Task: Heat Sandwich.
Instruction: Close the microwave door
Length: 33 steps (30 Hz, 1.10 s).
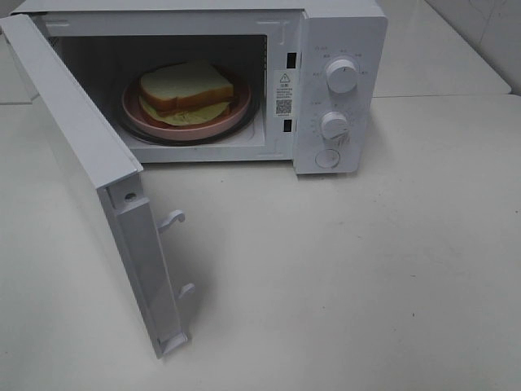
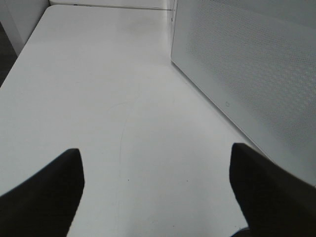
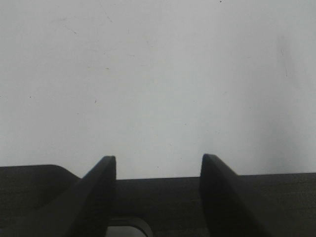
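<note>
Our sandwich [image 1: 186, 88] sits on the pink plate [image 1: 134, 106] inside the white microwave [image 1: 342, 32], ready for heating. The door [image 1: 73, 147] hangs wide open, so closing it looks like our next step. Our left gripper [image 2: 155, 148] is spread fully and empty, near the door's outer face, well placed to push. Our right gripper [image 3: 157, 157] is partly spread, holding nothing, over the table [image 1: 366, 269].

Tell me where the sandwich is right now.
In the high view the sandwich sits on the pink plate inside the open microwave, left of its knobs.
</note>
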### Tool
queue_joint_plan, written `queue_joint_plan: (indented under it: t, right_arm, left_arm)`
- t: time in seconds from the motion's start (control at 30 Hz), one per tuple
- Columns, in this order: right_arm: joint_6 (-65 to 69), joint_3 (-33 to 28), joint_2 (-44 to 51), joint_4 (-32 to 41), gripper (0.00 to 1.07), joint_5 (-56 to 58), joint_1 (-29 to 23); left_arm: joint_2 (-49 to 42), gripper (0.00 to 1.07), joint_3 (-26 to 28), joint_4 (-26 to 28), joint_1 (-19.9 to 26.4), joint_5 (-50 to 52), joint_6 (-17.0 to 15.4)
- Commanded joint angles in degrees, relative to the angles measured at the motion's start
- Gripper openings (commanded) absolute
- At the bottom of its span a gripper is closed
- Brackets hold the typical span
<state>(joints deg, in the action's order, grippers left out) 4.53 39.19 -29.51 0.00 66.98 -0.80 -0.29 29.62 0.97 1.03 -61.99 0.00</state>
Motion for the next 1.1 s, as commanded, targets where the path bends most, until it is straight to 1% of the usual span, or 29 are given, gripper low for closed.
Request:
queue_joint_plan:
  t: [0.03, 0.07, 0.17, 0.23, 0.5, 0.63, 0.77, 1.1]
  right_arm:
    - [-0.57, -3.72, 5.67, -0.63, 0.52, -1.43, 0.4]
    - [-0.57, -5.61, 8.54, -0.63, 0.52, -1.43, 0.4]
    - [-0.57, -7.62, 10.83, -0.97, 0.52, -1.49, 0.4]
    - [-0.46, -8.02, 13.87, -1.49, 0.52, -2.12, 0.4]
    - [-0.06, -8.71, 21.08, -4.01, 0.52, -5.5, 0.4]
    - [-0.11, -8.82, 22.75, -4.01, 0.52, -6.19, 0.4]
    - [-0.4, -10.94, 24.35, -4.35, 0.52, -9.8, 0.4]
    - [-0.57, -10.66, 24.41, -4.07, 0.52, -9.8, 0.4]
  left_arm:
    - [-0.97, 0.76, -0.11, 0.11, -0.29, 0.74, 0.0]
    - [-0.97, 0.76, -0.11, 0.11, -0.29, 0.74, 0.0]
    - [-0.97, 0.76, -0.11, 0.11, -0.29, 0.74, 0.0]
    - [-0.97, 0.76, -0.11, 0.11, -0.29, 0.74, 0.0]
    - [-0.97, 0.76, -0.11, 0.11, -0.29, 0.74, 0.0]
    - [-0.97, 0.76, -0.11, 0.11, -0.29, 0.74, 0.0]
    - [-0.97, 0.76, -0.11, 0.11, -0.29, 0.74, 0.0]
    - [-0.97, 0.76, -0.11, 0.11, -0.29, 0.74, 0.0]
